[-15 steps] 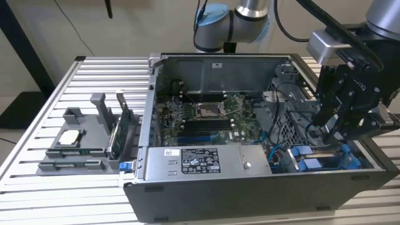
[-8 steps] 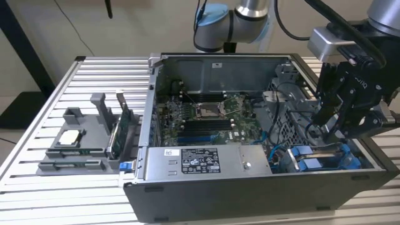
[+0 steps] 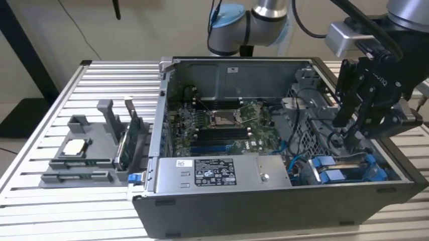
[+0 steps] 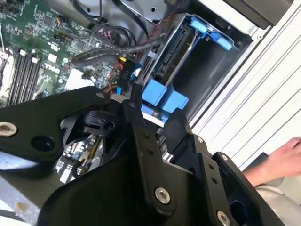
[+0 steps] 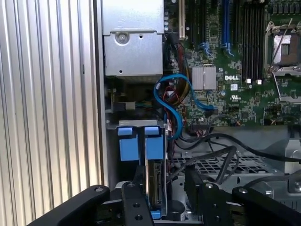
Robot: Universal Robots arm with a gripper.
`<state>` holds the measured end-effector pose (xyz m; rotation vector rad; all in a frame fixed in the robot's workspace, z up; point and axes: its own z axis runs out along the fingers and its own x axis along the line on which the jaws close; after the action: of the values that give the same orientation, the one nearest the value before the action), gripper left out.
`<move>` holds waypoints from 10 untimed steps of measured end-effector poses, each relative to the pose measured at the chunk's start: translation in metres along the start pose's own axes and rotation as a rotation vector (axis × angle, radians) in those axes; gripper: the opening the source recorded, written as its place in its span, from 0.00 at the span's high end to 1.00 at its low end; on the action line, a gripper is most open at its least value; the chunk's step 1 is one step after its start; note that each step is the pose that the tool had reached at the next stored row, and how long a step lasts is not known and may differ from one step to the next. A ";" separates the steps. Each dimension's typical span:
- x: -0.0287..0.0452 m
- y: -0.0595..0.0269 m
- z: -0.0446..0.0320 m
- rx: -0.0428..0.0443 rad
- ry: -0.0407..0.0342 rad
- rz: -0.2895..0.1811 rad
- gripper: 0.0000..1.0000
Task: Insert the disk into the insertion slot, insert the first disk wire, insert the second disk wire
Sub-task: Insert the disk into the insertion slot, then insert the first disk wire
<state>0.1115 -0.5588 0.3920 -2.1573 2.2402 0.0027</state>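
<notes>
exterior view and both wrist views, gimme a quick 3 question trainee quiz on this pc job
1. True or false: the gripper is raised clear above the computer case.
2. The plastic tabs at the insertion slot are: A red, B blue, C yellow.
3. What part of a person appears in the second wrist view?
Key: 1 true, it is above the open case by the slot; 2 B; 3 a hand.
</notes>
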 end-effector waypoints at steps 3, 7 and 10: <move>-0.0050 0.0002 0.0000 0.0000 -0.0001 0.000 0.53; -0.0066 -0.0002 -0.0042 -0.0019 0.0002 0.000 0.53; -0.0071 -0.0012 -0.0047 -0.0031 -0.0002 0.000 0.53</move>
<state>0.1128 -0.5518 0.3969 -2.1586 2.2417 0.0064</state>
